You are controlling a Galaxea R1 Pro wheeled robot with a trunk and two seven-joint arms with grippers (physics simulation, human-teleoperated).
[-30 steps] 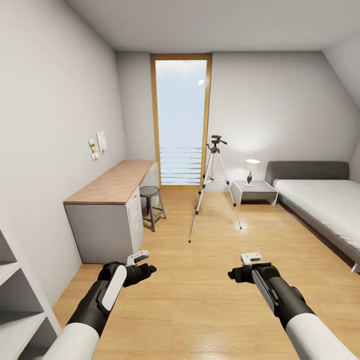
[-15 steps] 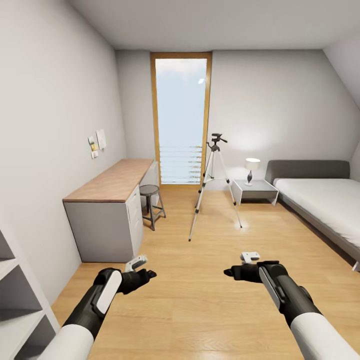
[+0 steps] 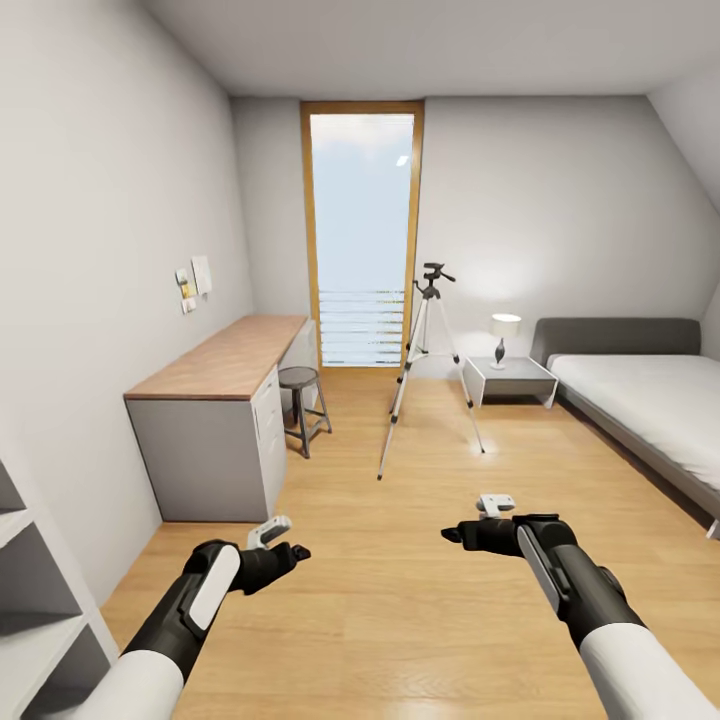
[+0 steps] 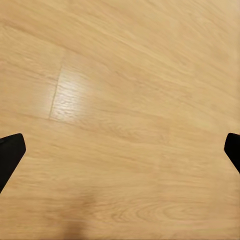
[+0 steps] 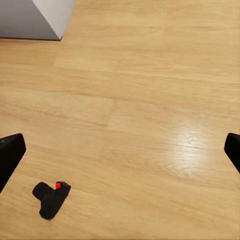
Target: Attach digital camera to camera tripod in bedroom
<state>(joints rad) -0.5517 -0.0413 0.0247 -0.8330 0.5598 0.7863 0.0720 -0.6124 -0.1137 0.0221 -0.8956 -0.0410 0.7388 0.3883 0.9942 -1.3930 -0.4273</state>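
The robot is in the approach step, nothing picked up. Both the left gripper (image 3: 285, 553) and right gripper (image 3: 460, 535) hang wide and empty. The camera (image 5: 50, 199) lies on the wood floor (image 5: 150, 100) under the right wrist, so a descent there seems next. The tripod (image 3: 427, 370) stands by the window (image 3: 362, 240), between stool (image 3: 300, 400) and nightstand (image 3: 510, 383); open floor lies between.

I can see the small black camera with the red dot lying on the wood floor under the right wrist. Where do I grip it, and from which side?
Judging from the right wrist view, come straight down on the small boxy black digital camera with the open right gripper, closing across its narrower body, clear of the protruding stub. It lies flat on the light wood floor with free space all round.
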